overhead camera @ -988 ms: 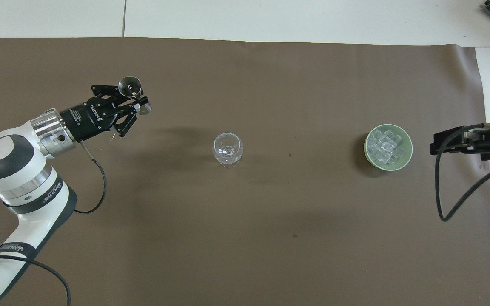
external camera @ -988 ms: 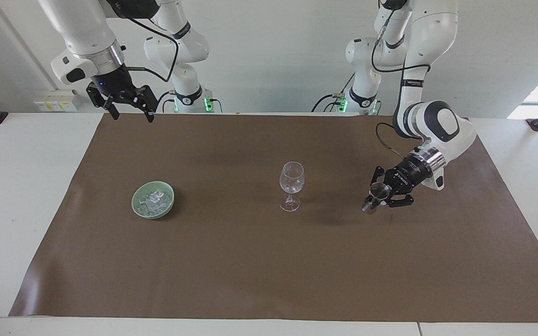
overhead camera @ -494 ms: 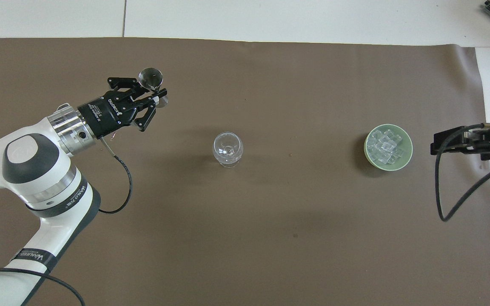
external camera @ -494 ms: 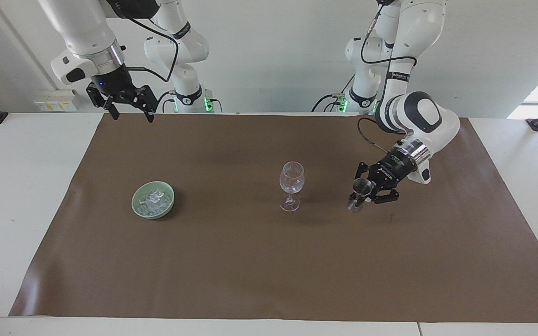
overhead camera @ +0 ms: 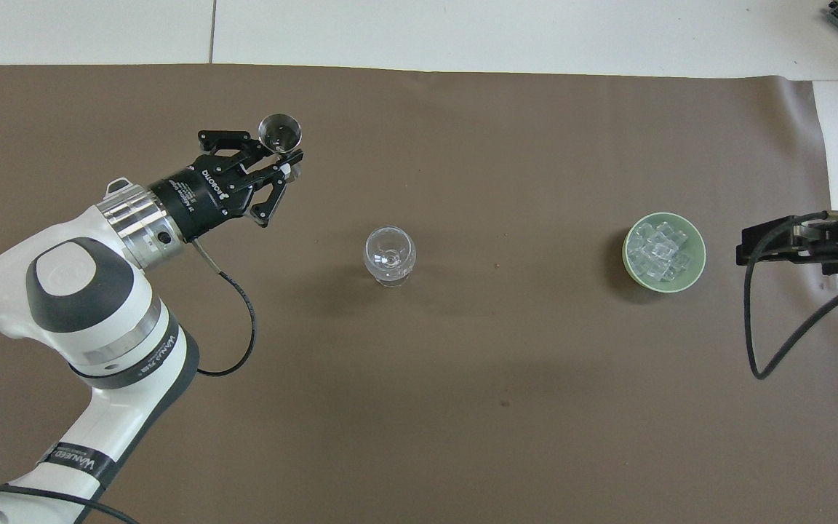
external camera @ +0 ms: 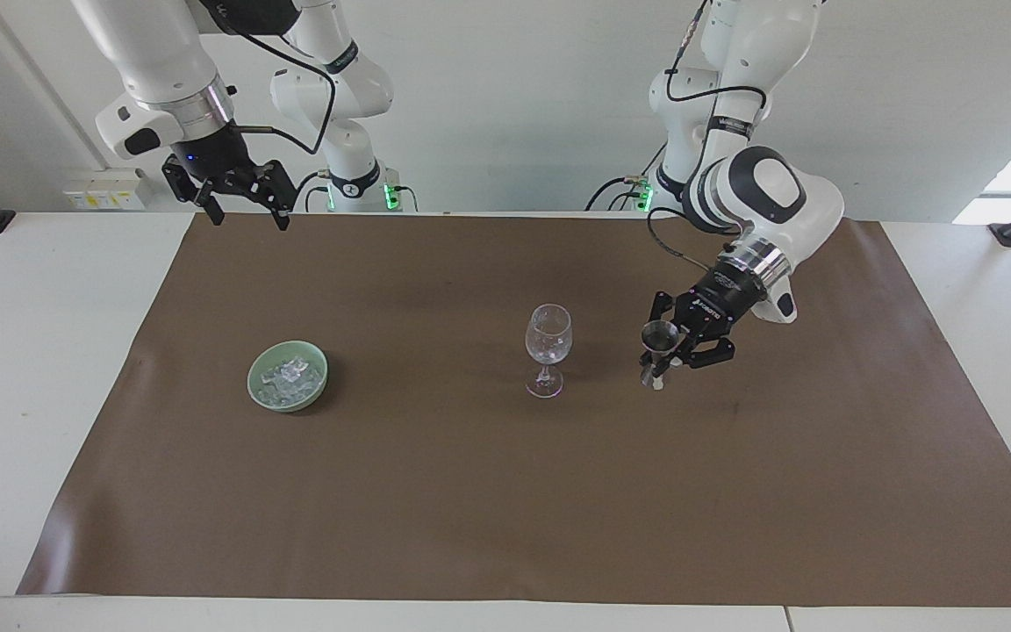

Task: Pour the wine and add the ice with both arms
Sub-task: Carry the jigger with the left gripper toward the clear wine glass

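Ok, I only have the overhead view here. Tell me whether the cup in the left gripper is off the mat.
Observer: In the facing view the left gripper is shut on the small metal cup, which appears to hang clear of the mat, level with the wine glass.
Operator: Give me the glass's contents.
Observer: From the side its bowl looks empty. It stands upright on its stem.
Operator: Now report the right gripper.
Observer: The right gripper waits open, raised high over the mat's right-hand end in the overhead view.
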{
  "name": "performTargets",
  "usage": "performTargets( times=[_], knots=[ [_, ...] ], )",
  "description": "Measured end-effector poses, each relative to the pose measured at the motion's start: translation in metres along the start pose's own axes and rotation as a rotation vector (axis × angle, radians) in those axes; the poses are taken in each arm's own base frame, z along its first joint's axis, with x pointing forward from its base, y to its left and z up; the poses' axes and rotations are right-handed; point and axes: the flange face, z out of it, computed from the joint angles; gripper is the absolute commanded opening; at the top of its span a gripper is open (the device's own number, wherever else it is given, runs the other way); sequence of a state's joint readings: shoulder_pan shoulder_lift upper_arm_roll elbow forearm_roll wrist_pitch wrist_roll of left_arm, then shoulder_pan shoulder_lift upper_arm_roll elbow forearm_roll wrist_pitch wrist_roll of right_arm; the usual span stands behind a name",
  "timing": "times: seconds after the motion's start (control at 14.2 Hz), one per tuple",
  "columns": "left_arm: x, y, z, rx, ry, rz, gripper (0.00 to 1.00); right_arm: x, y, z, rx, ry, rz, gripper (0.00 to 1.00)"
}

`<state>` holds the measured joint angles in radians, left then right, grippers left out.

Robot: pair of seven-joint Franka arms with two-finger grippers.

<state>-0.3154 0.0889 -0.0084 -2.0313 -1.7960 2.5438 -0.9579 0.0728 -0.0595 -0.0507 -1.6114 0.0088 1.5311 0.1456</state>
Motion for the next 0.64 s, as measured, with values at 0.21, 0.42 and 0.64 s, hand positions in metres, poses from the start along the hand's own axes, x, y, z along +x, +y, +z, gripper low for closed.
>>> performTargets(
  times=[0.21, 0.42, 0.64],
  knots=[
    [-0.012, -0.014, 0.005, -0.009, 0.012, 0.026, 0.00, 0.000, 0.000, 0.000, 0.000, 0.000, 0.000, 1.00],
    [-0.019, -0.023, 0.006, -0.007, 0.014, 0.080, 0.00, 0.000, 0.000, 0.000, 0.000, 0.000, 0.000, 1.00],
    [-0.020, -0.028, 0.009, 0.002, 0.015, 0.127, 0.00, 0.000, 0.000, 0.000, 0.000, 0.000, 0.000, 1.00]
  ],
)
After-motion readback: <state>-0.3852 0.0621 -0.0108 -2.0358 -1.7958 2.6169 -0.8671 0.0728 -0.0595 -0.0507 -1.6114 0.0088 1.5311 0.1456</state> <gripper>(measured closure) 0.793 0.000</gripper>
